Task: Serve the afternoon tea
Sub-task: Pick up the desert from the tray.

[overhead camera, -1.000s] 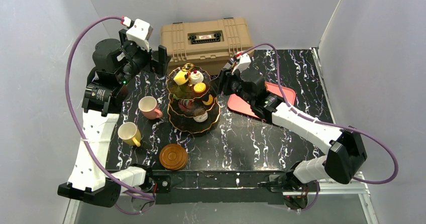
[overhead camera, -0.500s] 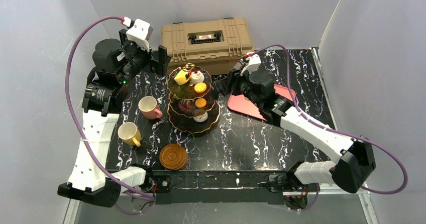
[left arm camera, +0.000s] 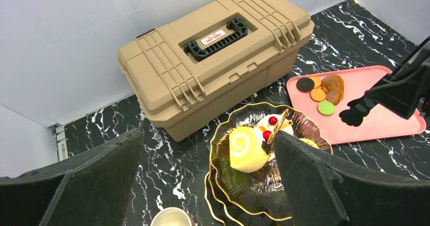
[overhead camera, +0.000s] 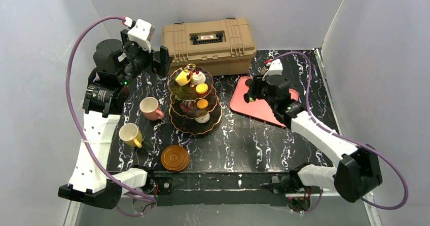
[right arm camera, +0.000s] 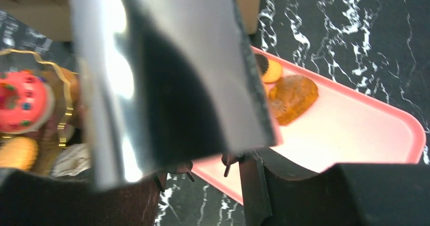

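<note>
The three-tier stand (overhead camera: pixel 183 125) sits mid-frame in the top view, loaded with a yellow roll cake (left arm camera: pixel 247 149) and small pastries (overhead camera: pixel 202 116). The pink cup (overhead camera: pixel 149 108), yellow cup (overhead camera: pixel 130 134) and stacked brown saucers (overhead camera: pixel 175 158) lie to its lower left. The left gripper (left arm camera: pixel 208 137) hangs at upper left beside the tan toolbox (overhead camera: pixel 209 38), jaws spread wide, holding nothing. The right gripper (overhead camera: pixel 249 95) hovers right of centre over the pink tray (overhead camera: pixel 237 104), near a brown pastry (left arm camera: pixel 332 86). Its wrist view is blurred, so whether it pinches anything cannot be told.
</note>
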`<state>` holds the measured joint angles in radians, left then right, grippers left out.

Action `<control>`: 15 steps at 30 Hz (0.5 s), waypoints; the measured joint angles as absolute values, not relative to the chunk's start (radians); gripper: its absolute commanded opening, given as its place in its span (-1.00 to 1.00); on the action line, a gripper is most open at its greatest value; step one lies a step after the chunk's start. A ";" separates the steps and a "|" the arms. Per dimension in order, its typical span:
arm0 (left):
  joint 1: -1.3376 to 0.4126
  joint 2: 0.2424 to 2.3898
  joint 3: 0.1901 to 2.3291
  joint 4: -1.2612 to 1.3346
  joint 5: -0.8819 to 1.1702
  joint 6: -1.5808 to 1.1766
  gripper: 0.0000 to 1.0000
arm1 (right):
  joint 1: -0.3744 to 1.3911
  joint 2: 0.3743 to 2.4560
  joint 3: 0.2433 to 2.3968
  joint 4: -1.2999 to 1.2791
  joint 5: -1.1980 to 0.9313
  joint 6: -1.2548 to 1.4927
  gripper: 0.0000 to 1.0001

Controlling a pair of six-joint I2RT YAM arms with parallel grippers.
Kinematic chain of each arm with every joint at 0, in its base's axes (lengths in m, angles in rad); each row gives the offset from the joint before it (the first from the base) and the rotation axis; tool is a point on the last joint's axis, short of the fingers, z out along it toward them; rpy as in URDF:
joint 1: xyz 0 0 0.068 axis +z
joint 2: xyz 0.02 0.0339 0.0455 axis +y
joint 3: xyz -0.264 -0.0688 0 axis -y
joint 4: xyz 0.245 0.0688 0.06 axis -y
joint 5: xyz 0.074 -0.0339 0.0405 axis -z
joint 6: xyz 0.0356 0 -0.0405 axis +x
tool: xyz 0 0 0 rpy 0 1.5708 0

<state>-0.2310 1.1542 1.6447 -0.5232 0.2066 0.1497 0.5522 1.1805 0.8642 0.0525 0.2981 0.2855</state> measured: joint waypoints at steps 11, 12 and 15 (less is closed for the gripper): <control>-0.231 1.158 1.645 -0.524 0.210 0.147 0.99 | 0.492 1.365 0.822 0.139 0.342 0.214 0.27; -0.231 1.158 1.645 -0.524 0.210 0.147 0.99 | 0.486 1.377 0.822 0.152 0.342 0.209 0.28; -0.231 1.159 1.645 -0.523 0.210 0.147 0.99 | 0.469 1.413 0.822 0.191 0.338 0.202 0.29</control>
